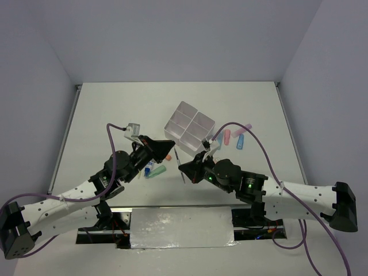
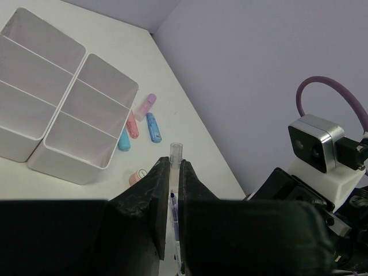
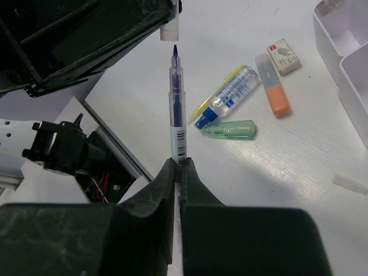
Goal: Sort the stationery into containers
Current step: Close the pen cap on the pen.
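Right jaws clamp one pen (image 3: 177, 109), left jaws one cap (image 2: 176, 150)

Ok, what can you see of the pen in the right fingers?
The pen is thin, with a clear plastic barrel, a blue ink core, a dark blue tip and a white barcode label near its middle. It is uncapped. The right gripper pinches it between its fingers near the middle, above the table. Its tip points at a small pale cap held by the left gripper, with a slight gap between them.
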Controlling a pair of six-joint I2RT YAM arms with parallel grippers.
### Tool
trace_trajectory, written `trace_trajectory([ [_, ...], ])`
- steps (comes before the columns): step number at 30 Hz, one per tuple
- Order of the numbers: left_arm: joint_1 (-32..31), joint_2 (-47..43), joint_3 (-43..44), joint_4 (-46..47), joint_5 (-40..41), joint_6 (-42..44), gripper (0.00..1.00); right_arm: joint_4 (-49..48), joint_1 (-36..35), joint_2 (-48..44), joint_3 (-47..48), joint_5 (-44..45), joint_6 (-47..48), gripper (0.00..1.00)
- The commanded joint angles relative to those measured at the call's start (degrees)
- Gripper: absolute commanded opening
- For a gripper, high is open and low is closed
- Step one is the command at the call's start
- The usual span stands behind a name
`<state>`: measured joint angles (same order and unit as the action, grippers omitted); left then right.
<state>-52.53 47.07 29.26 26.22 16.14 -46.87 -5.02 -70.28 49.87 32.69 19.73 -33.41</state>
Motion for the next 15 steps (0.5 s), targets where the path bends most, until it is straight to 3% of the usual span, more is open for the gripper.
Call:
trace_trajectory([
  [1,-0.03,-0.40,0.54,3.49,-0.32,-0.33,0.00,-1.22,-0.47,0.14,3.00,1.54,-0.17,0.00],
  [15,-0.11,0.04,-0.25,3.40,0.38,-0.41,0.00,-1.40,-0.30,0.76,3.96,1.81,0.19,0.00],
])
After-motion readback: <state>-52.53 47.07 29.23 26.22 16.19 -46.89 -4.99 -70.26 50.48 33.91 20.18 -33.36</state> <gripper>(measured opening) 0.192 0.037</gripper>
